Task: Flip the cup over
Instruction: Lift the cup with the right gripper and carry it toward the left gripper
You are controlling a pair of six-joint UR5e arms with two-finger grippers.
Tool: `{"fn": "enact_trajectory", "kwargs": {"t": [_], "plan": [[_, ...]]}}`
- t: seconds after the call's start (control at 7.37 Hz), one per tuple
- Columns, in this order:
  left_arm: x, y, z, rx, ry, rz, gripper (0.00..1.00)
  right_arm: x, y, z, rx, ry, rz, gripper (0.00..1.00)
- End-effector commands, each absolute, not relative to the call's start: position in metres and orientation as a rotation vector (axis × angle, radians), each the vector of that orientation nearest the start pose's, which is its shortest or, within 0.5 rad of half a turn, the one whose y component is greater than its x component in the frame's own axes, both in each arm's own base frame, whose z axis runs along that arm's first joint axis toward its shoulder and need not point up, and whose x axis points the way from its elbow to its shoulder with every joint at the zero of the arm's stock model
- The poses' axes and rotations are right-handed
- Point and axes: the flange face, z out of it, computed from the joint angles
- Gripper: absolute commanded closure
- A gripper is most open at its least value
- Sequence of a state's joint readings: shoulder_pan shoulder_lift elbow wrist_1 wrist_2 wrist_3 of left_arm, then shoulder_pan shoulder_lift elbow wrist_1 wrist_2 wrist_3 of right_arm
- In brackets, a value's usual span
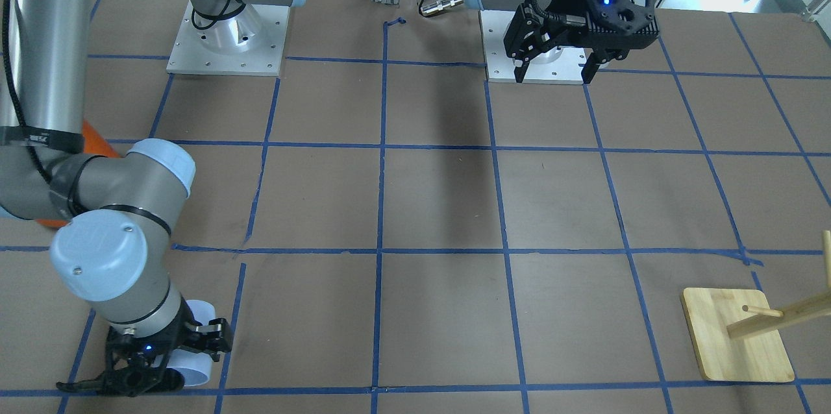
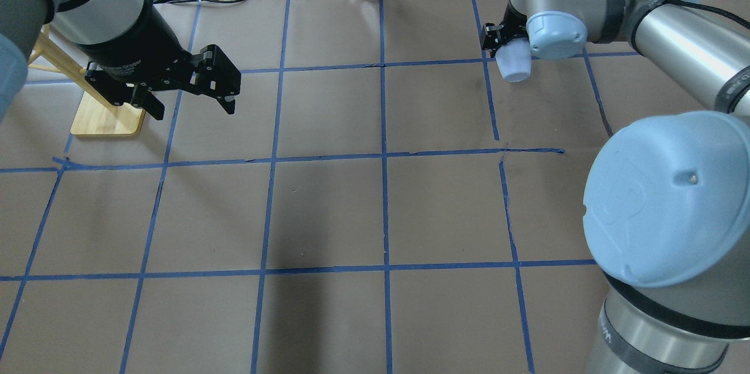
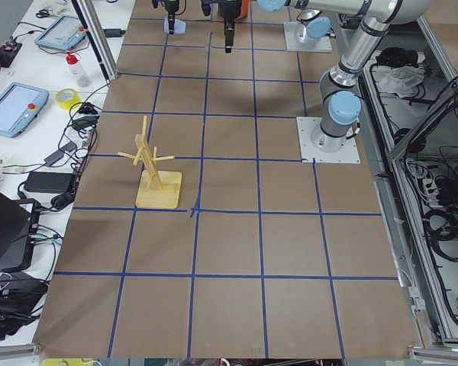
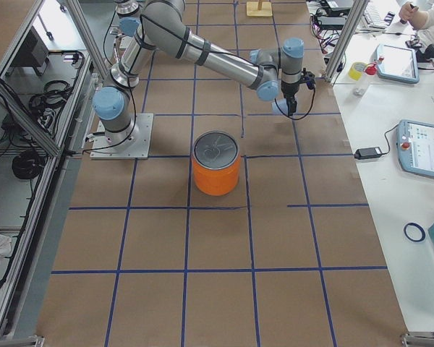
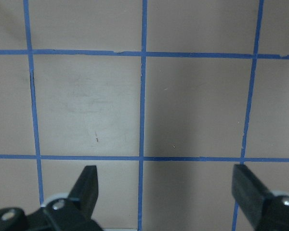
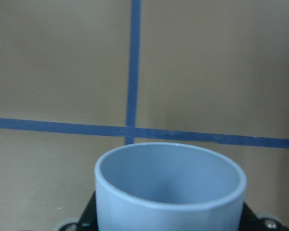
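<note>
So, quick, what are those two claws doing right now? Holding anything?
Left gripper: open, holding nothing.
Right gripper: closed on the cup.

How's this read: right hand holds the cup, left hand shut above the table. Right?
No. The left hand is open, not shut: the left wrist view shows its fingers spread wide above the table. The rest stands: the right hand holds the cup.

brown table (image 2: 328,210) with blue tape grid (image 2: 384,157), orange can (image 4: 216,177) standing on it, wooden peg stand (image 3: 159,197) near one end
</note>
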State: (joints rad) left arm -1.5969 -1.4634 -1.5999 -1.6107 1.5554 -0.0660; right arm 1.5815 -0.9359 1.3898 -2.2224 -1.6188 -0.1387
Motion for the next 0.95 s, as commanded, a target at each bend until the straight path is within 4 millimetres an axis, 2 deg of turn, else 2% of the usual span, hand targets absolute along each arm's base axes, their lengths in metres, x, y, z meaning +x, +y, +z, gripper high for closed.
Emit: {"fn": "enact_trajectory", "kwargs": {"t": [0.0, 0.14, 0.41, 0.54, 0.68, 0.81], "plan": [[-0.146, -0.445, 0.520, -0.063, 3.158, -0.059, 0.00, 0.227, -0.700, 0.260, -0.635, 3.113, -0.340, 0.94], [-0.146, -0.445, 0.520, -0.063, 3.157, -0.057, 0.00, 0.265, -0.687, 0.257, -0.811, 3.070, -0.335, 1.00], [-0.146, -0.445, 0.520, -0.063, 3.157, -0.057, 0.00, 0.337, -0.652, 0.251, -0.996, 3.007, -0.323, 1.00], [-0.146, -0.445, 0.520, -0.063, 3.158, -0.059, 0.00, 0.382, -0.630, 0.254, -1.178, 2.943, -0.389, 1.00], [-0.146, -0.445, 0.519, -0.063, 3.157, -0.057, 0.00, 0.414, -0.611, 0.249, -1.299, 2.889, -0.412, 1.00], [-0.146, -0.445, 0.520, -0.063, 3.158, -0.059, 0.00, 0.425, -0.605, 0.231, -1.424, 2.843, -0.375, 1.00]]}}
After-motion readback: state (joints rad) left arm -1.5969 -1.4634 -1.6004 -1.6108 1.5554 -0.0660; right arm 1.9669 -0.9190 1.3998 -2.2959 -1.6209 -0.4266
